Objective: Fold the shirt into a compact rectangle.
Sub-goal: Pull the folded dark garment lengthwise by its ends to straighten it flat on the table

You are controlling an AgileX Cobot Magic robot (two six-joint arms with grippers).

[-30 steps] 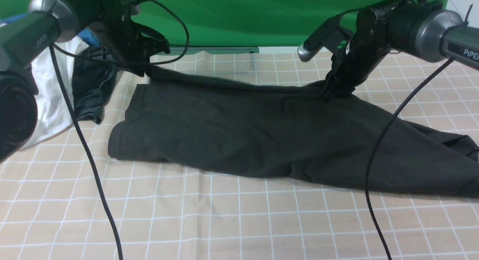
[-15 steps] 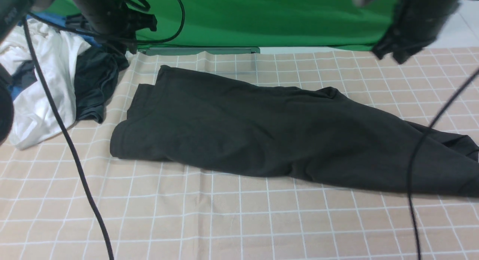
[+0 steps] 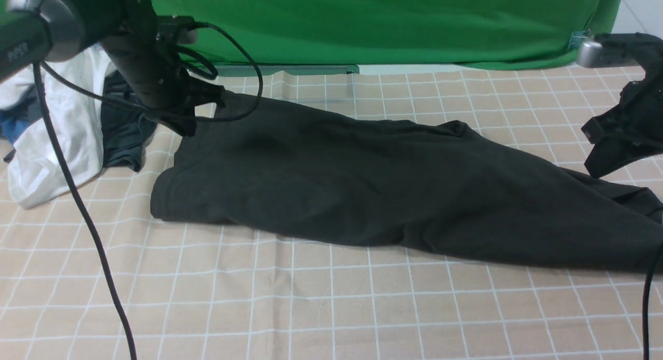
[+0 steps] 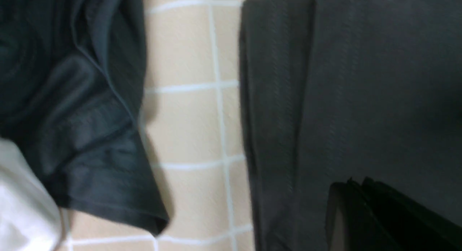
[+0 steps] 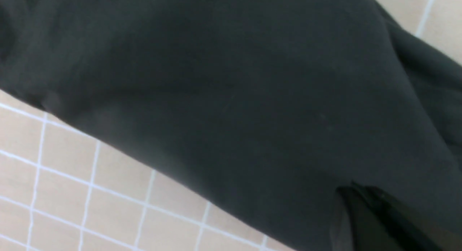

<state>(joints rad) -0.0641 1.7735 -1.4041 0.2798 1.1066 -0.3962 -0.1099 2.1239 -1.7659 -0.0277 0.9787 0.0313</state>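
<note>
From the front, the black shirt [image 3: 362,189] is lying spread out across the checked cloth [image 3: 311,308]. The left pincer [image 3: 189,116] is hanging low at the shirt's far corner. A dark teal top [image 3: 124,137] and a white top [image 3: 57,142] are lying just beside it, on its outer side. The right pincer [image 3: 606,150] is hovering over the shirt's other end. From the left wrist, two fingers are showing over the shirt's folded edge. This pincer is shut. From the right wrist, two fingers are showing above the shirt, and this pincer is shut too.
</note>
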